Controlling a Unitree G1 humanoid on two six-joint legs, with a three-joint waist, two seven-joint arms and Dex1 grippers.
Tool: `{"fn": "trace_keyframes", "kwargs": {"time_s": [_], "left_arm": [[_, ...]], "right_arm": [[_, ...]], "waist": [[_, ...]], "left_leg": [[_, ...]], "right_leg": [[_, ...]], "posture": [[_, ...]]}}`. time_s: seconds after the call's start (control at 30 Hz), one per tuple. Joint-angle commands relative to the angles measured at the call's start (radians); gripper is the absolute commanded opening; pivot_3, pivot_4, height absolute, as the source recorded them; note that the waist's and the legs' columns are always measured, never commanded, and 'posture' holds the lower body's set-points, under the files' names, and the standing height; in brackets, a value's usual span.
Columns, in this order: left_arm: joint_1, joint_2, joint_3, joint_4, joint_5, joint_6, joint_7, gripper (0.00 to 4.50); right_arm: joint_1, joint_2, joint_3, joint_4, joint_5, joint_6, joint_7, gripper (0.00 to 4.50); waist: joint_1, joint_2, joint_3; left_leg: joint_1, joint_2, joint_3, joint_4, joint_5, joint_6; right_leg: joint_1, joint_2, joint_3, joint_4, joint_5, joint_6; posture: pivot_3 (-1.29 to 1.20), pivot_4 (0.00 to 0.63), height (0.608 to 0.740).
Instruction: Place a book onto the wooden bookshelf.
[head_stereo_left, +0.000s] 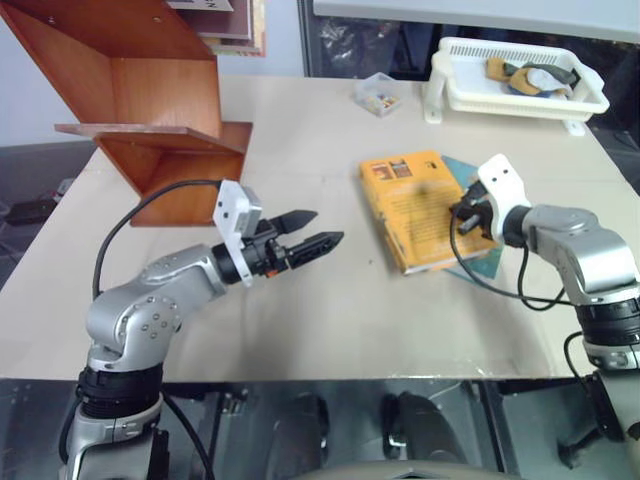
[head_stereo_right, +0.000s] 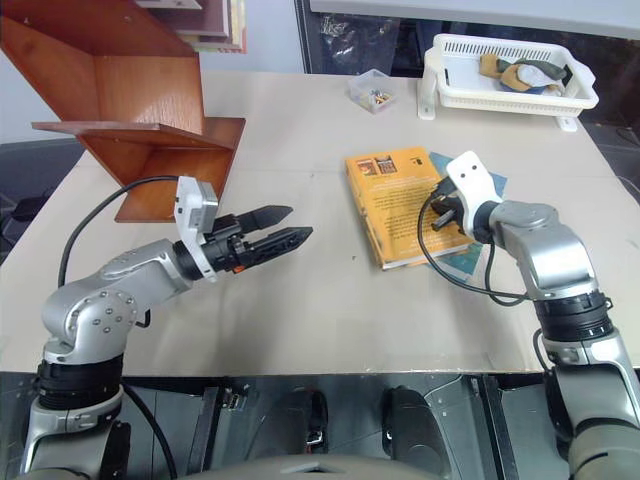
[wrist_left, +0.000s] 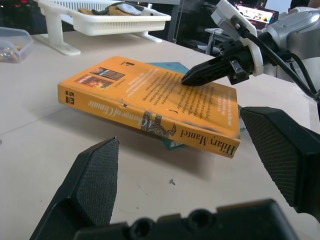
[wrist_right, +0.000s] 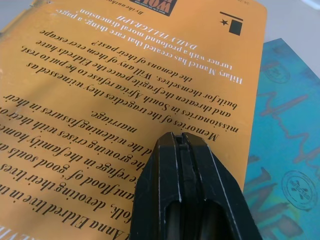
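The thick orange-yellow book (head_stereo_left: 412, 205) lies flat on a thinner teal book (wrist_right: 285, 150) right of the table's middle, its spine (wrist_left: 150, 119) facing my left gripper. My right gripper (head_stereo_left: 462, 212) is shut, holds nothing, and its joined tips (wrist_left: 189, 78) rest against the cover near the book's right edge. My left gripper (head_stereo_left: 326, 227) hovers open and empty over the table left of the book, pointing at it, a clear gap away. The reddish-brown wooden bookshelf (head_stereo_left: 150, 90) stands at the table's far left corner.
A white plastic basket (head_stereo_left: 455, 95) with a few items stands at the far right. A small clear box (head_stereo_left: 378, 93) sits near the back middle. Bare tabletop (head_stereo_left: 300, 300) lies between my left gripper and the front edge.
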Motion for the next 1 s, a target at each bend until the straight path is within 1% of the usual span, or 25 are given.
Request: {"fn": "trace_keyframes", "kwargs": {"time_s": [0.03, 0.13, 0.17, 0.2, 0.27, 0.3, 0.33, 0.37, 0.4, 0.43, 0.47, 0.5, 0.57, 0.6, 0.67, 0.8, 0.87, 0.93, 1.0], "left_arm": [[-0.034, -0.007, 0.013, 0.011, -0.021, 0.016, 0.007, 4.5], [-0.061, -0.018, 0.02, 0.041, -0.037, 0.034, 0.016, 4.5], [-0.069, -0.021, 0.022, 0.05, -0.04, 0.04, 0.017, 4.5], [-0.077, -0.024, 0.022, 0.06, -0.044, 0.046, 0.018, 4.5], [-0.094, -0.029, 0.016, 0.082, -0.046, 0.055, 0.016, 4.5], [-0.101, -0.03, 0.009, 0.091, -0.042, 0.057, 0.01, 4.5], [-0.107, -0.028, 0.003, 0.101, -0.034, 0.056, -0.001, 4.5], [-0.11, -0.026, -0.001, 0.107, -0.028, 0.055, -0.008, 4.5], [-0.119, -0.027, -0.011, 0.124, -0.02, 0.054, -0.021, 4.5], [-0.131, -0.026, -0.027, 0.145, -0.006, 0.049, -0.038, 4.5], [-0.143, -0.026, -0.041, 0.168, 0.006, 0.045, -0.057, 4.5], [-0.157, -0.028, -0.051, 0.194, 0.013, 0.047, -0.071, 4.5], [-0.181, -0.031, -0.058, 0.239, 0.017, 0.061, -0.09, 4.5], [-0.201, -0.038, -0.06, 0.272, 0.014, 0.082, -0.092, 4.5], [-0.244, -0.056, -0.06, 0.342, 0.003, 0.126, -0.089, 4.5], [-0.337, -0.105, -0.057, 0.486, -0.007, 0.258, -0.046, 4.5], [-0.416, -0.186, -0.015, 0.614, -0.025, 0.324, 0.019, 4.5], [-0.516, -0.278, 0.031, 0.784, -0.017, 0.368, 0.102, 4.5], [-0.602, -0.348, 0.085, 0.936, 0.0, 0.373, 0.174, 4.5]], "right_arm": [[0.049, -0.026, -0.001, -0.016, 0.003, -0.004, 0.038, 0.05], [0.072, -0.024, -0.07, -0.09, 0.029, -0.053, 0.037, 0.05], [0.082, -0.022, -0.1, -0.122, 0.043, -0.053, 0.032, 0.57], [0.093, -0.02, -0.128, -0.159, 0.063, -0.046, 0.031, 0.82], [0.137, -0.017, -0.2, -0.284, 0.117, -0.009, 0.021, 1.67], [0.161, -0.011, -0.236, -0.347, 0.148, 0.016, 0.013, 1.98], [0.185, -0.003, -0.268, -0.411, 0.179, 0.045, 0.001, 2.52], [0.199, 0.002, -0.288, -0.451, 0.201, 0.066, -0.008, 2.94], [0.232, 0.015, -0.328, -0.533, 0.236, 0.096, -0.025, 3.33], [0.283, 0.022, -0.365, -0.634, 0.277, 0.129, -0.035, 3.84], [0.338, 0.026, -0.398, -0.733, 0.318, 0.158, -0.041, 4.21], [0.387, 0.031, -0.424, -0.818, 0.356, 0.184, -0.051, 4.45], [0.447, 0.039, -0.454, -0.924, 0.412, 0.218, -0.077, 4.45], [0.483, 0.032, -0.47, -0.956, 0.473, 0.209, -0.112, 4.45], [0.551, -0.016, -0.475, -0.981, 0.584, 0.156, -0.191, 4.45], [0.663, -0.183, -0.436, -0.984, 0.714, 0.008, -0.35, 4.45], [0.701, -0.23, -0.407, -0.984, 0.746, -0.064, -0.446, 4.45], [0.726, -0.261, -0.355, -0.984, 0.739, -0.119, -0.521, 4.45], [0.741, -0.288, -0.297, -0.984, 0.72, -0.166, -0.585, 4.45]], "waist": [[0.001, 0.0, 0.0], [0.001, 0.0, 0.0], [0.001, 0.0, 0.001], [0.001, 0.0, 0.001], [0.0, 0.001, 0.002], [0.0, 0.001, 0.002], [0.001, 0.002, 0.002], [-0.001, 0.002, 0.002], [-0.002, 0.002, 0.002], [-0.001, 0.002, 0.002], [0.004, 0.002, 0.002], [0.007, 0.002, 0.002], [0.01, 0.002, 0.002], [0.009, 0.002, 0.002], [0.011, 0.002, 0.003], [0.018, 0.001, 0.003], [0.018, 0.001, 0.003], [0.026, -0.001, 0.003], [0.029, -0.001, 0.003]], "left_leg": [[0.0, 0.0, 0.0, 0.0, 0.0, 0.0], [-0.001, 0.0, -0.001, 0.0, 0.0, 0.0], [-0.001, 0.0, 0.0, 0.0, 0.0, 0.0], [-0.001, 0.0, -0.001, 0.0, 0.0, 0.0], [-0.002, 0.0, 0.0, -0.001, 0.0, 0.0], [-0.003, 0.0, 0.0, -0.001, 0.0, 0.0], [-0.004, 0.0, 0.0, -0.001, 0.0, 0.0], [-0.004, 0.0, -0.001, -0.001, 0.0, 0.0], [-0.004, 0.0, -0.001, -0.002, 0.0, 0.0], [-0.004, 0.0, -0.001, -0.002, 0.0, 0.0], [-0.005, 0.0, -0.001, -0.002, 0.0, 0.0], [-0.005, 0.0, -0.003, -0.002, 0.0, 0.0], [-0.006, 0.0, -0.004, -0.002, 0.0, 0.0], [-0.006, 0.0, -0.004, -0.001, 0.0, 0.0], [-0.007, 0.0, -0.005, 0.0, 0.0, 0.0], [-0.006, -0.002, -0.005, 0.002, 0.0, 0.0], [-0.006, -0.002, -0.006, 0.002, 0.0, 0.001], [-0.007, -0.002, -0.008, 0.002, 0.0, 0.001], [-0.012, -0.003, -0.013, 0.005, 0.0, 0.001]], "right_leg": [[0.0, 0.0, 0.0, 0.0, 0.0, 0.0], [0.0, 0.0, -0.001, 0.0, -0.001, 0.001], [0.0, 0.0, -0.001, 0.0, 0.0, 0.002], [-0.001, 0.0, -0.001, 0.0, 0.0, 0.002], [-0.002, 0.0, 0.0, -0.001, 0.001, 0.004], [-0.002, 0.0, 0.0, -0.001, 0.001, 0.003], [-0.003, 0.0, 0.0, -0.001, 0.001, 0.003], [-0.004, 0.0, 0.0, -0.001, 0.002, 0.003], [-0.004, 0.001, 0.0, -0.001, 0.002, 0.003], [-0.004, 0.001, 0.0, -0.001, 0.002, 0.003], [-0.004, 0.001, -0.001, -0.001, 0.001, 0.003], [-0.004, 0.001, -0.002, -0.001, 0.001, 0.003], [-0.004, 0.001, -0.004, -0.002, 0.0, 0.005], [-0.004, 0.001, -0.004, -0.002, -0.001, 0.006], [-0.003, 0.0, -0.004, -0.002, -0.001, 0.005], [-0.002, -0.002, -0.005, -0.001, -0.003, 0.002], [-0.002, -0.002, -0.004, -0.002, -0.003, 0.002], [-0.002, -0.001, -0.006, -0.001, -0.002, 0.003], [-0.002, -0.001, -0.01, -0.002, -0.001, 0.006]], "posture": [[0.0, 0.15, 0.74], [0.0, 0.15, 0.74], [0.0, 0.15, 0.74], [0.0, 0.15, 0.74], [0.0, 0.15, 0.74], [0.0, 0.15, 0.74], [0.0, 0.15, 0.74], [0.0, 0.15, 0.74], [0.0, 0.15, 0.74], [0.0, 0.15, 0.74], [0.0, 0.15, 0.74], [0.0, 0.15, 0.74], [0.0, 0.15, 0.74], [0.0, 0.15, 0.74], [0.0, 0.15, 0.74], [0.0, 0.15, 0.74], [0.0, 0.15, 0.74], [0.0, 0.15, 0.74], [0.0, 0.15, 0.74]]}}
